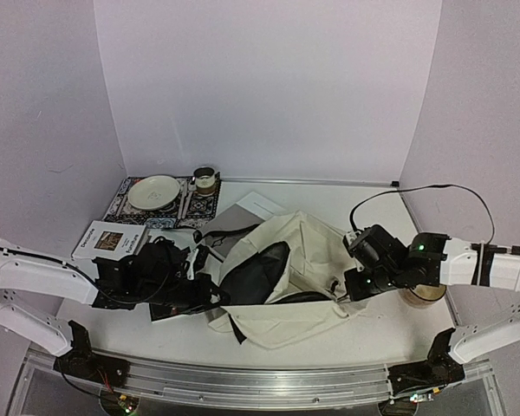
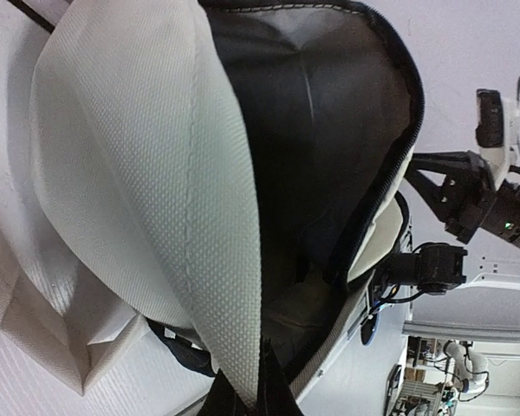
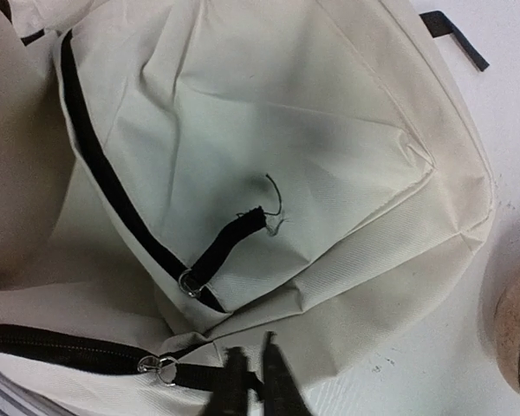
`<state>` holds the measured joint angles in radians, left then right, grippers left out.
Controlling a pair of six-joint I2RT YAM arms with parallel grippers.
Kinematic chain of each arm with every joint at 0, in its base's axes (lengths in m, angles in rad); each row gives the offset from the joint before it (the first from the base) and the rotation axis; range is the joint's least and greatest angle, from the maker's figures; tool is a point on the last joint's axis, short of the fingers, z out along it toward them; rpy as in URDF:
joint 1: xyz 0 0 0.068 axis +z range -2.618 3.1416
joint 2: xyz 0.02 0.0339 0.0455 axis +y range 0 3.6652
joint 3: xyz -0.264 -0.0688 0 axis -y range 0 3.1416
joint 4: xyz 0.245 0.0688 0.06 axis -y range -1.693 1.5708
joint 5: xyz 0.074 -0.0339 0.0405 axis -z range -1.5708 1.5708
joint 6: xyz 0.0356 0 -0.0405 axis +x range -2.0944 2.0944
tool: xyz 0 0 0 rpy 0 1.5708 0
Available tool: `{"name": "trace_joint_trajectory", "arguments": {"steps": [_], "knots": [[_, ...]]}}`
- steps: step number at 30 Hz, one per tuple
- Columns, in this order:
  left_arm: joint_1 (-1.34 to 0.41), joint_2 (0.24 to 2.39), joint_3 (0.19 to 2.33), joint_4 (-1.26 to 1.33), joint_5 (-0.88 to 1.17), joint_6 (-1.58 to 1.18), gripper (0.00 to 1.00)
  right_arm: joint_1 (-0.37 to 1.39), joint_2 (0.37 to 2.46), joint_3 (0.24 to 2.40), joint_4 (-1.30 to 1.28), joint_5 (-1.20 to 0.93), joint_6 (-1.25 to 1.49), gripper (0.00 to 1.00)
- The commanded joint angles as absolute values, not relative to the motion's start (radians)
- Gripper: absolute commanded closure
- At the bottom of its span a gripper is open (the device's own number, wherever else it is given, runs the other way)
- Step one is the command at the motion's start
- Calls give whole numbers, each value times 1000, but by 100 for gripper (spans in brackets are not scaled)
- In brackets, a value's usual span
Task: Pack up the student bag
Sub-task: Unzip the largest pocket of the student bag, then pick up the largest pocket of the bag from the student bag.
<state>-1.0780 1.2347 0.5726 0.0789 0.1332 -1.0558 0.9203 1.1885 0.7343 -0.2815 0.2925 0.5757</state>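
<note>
The student bag [image 1: 303,260] lies mid-table, dark mouth gaping: opening looks the step in hand. The left gripper [image 2: 253,394] is clamped on its cream rim. The right gripper [image 3: 253,381] sits nearly closed at the zipper pull [image 3: 195,378]; grip unclear. Next, a freed arm must fetch the book [image 1: 110,240].

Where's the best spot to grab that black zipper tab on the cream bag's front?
Pinch the black tab near its frayed free end, straight down from above, jaws across its width; it lies flat on the student bag, ring-anchored at the other end.
</note>
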Motion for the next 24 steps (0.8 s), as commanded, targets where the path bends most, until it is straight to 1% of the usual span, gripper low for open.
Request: {"name": "trace_joint_trajectory", "arguments": {"steps": [1,3,4,6,8,11,14,18,22,24], "knots": [[-1080,1290,617,88,156,-1016,100,902,1193,832,-348,165,500,69],[-1081,1310,621,110,166,-1014,100,903,1180,866,-340,117,503,52],[-1082,1320,624,116,170,-1012,100,903,1176,881,-327,84,505,46],[-1083,1335,629,124,175,-1009,100,902,1192,909,-299,27,516,37],[-1086,1345,632,131,176,-1008,100,903,1233,942,-258,-40,536,31],[-1092,1351,637,138,176,-1005,100,913,1328,983,-182,-88,575,25],[-1098,1351,638,142,172,-1003,100,942,1422,1042,-124,-87,609,20],[-1105,1345,628,143,163,-1006,100,995,1548,1123,-56,-74,633,11],[-1109,1339,621,143,157,-1006,100,1038,1680,1213,-48,-67,623,8],[-1111,1336,619,143,155,-1004,100,1046,1742,1243,-52,-48,626,11]]}}
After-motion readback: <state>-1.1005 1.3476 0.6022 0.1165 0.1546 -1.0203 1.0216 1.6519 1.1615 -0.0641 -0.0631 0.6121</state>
